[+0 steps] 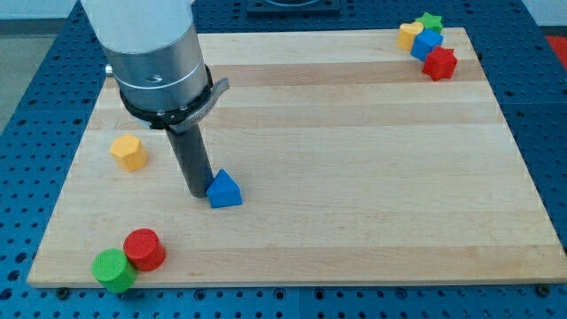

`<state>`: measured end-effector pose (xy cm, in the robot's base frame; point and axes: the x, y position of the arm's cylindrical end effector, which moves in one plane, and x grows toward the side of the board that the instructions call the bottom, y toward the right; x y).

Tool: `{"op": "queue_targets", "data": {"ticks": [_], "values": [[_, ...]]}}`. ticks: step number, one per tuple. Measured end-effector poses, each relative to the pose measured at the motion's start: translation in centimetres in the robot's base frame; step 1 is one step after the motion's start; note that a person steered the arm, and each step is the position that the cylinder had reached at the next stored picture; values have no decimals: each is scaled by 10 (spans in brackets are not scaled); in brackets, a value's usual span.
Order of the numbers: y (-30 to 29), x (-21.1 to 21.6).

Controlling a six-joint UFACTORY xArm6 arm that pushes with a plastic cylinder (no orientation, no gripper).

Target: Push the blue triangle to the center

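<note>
The blue triangle [224, 190] lies on the wooden board [354, 159], left of the board's middle and toward the view's bottom. My tip [197, 192] rests on the board just to the left of the blue triangle, touching or nearly touching its left side. The dark rod rises from there to the arm's grey cylinder [155, 53] at the view's top left.
A yellow hexagon block [129, 152] lies left of the rod. A red cylinder [144, 249] and a green cylinder [113, 269] sit together at the bottom left corner. At the top right corner a yellow block [408, 35], green star [431, 20], blue block [426, 44] and red star-like block [439, 64] cluster.
</note>
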<state>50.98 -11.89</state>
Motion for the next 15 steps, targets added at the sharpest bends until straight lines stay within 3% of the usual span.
{"op": "queue_targets", "data": {"ticks": [3, 4, 5, 7, 8, 10, 12, 14, 15], "values": [[20, 0], [87, -8], [118, -18], [36, 0], [44, 28], [134, 41], [102, -64], [119, -73], [85, -56]]}}
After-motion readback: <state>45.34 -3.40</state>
